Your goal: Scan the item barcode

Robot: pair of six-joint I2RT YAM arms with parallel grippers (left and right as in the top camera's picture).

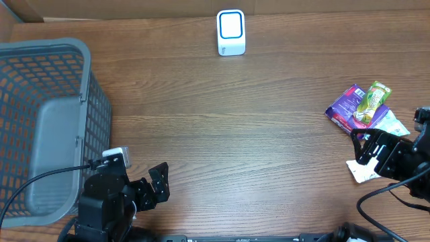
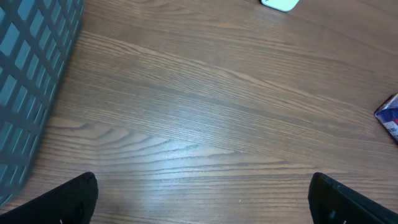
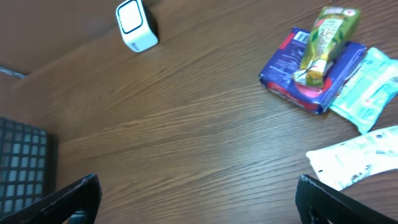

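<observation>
The white barcode scanner (image 1: 230, 32) with a blue-rimmed face stands at the far middle of the table, and it also shows as the scanner (image 3: 135, 25) in the right wrist view. The items lie in a pile at the right: a purple packet (image 1: 346, 104), a green pouch (image 1: 371, 101) on top of it, a pale teal packet (image 1: 391, 125) and a white packet (image 1: 363, 172). My right gripper (image 1: 368, 149) hovers open just beside the pile, holding nothing. My left gripper (image 1: 154, 188) is open over bare wood near the front left. In the right wrist view the purple packet (image 3: 311, 71) lies ahead to the right.
A grey mesh basket (image 1: 40, 128) fills the left side of the table, right beside my left arm; its wall (image 2: 25, 74) shows in the left wrist view. A cardboard edge runs along the back.
</observation>
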